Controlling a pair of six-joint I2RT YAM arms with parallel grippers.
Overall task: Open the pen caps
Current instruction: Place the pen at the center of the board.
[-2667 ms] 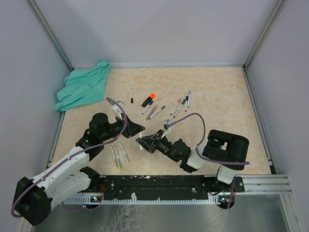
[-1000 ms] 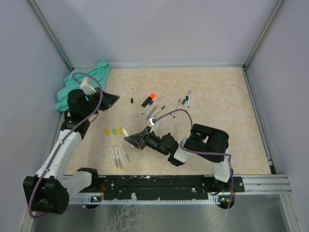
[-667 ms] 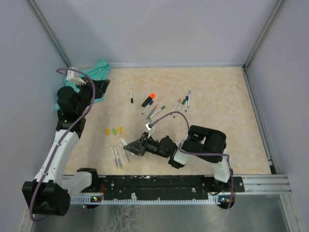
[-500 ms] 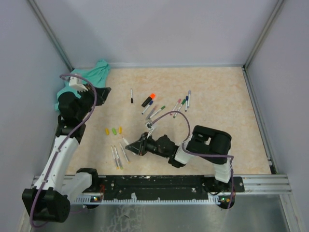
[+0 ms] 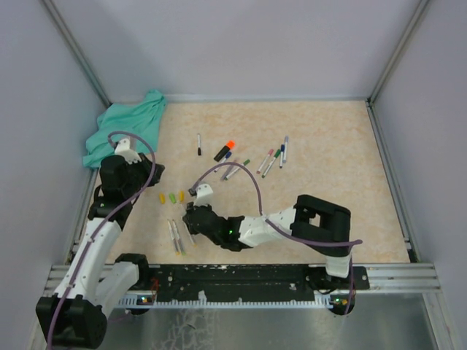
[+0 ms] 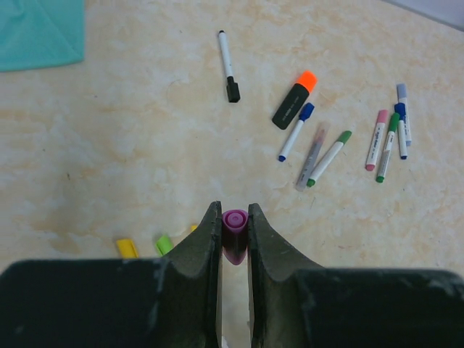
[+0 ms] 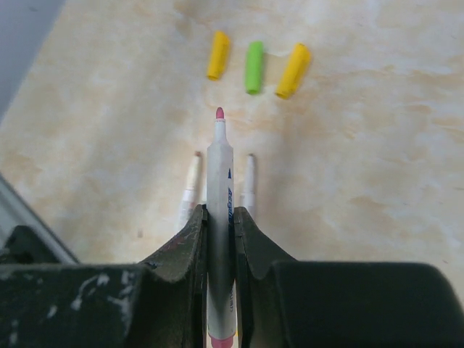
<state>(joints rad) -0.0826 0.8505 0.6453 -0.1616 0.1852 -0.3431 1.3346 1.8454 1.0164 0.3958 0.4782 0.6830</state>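
Pen caps point(image 7: 253, 56), two yellow and one green, lay in a row on the surface point(image 5: 328, 138) near its left edge. Only the left wrist view showed a purple cap point(image 6: 234, 230) squeezed tight in the left pincer point(image 6: 234, 214). Only the right wrist view showed the right pincer point(image 7: 219, 212) clamped on a white pen point(image 7: 219, 156) with a bare pink tip, over two bare pens point(image 7: 191, 190). Capped pens point(image 5: 271, 159) lay mid-surface; a teal cloth point(image 5: 124, 131) sat in the far left corner. The left arm had come away from the cloth toward the row.
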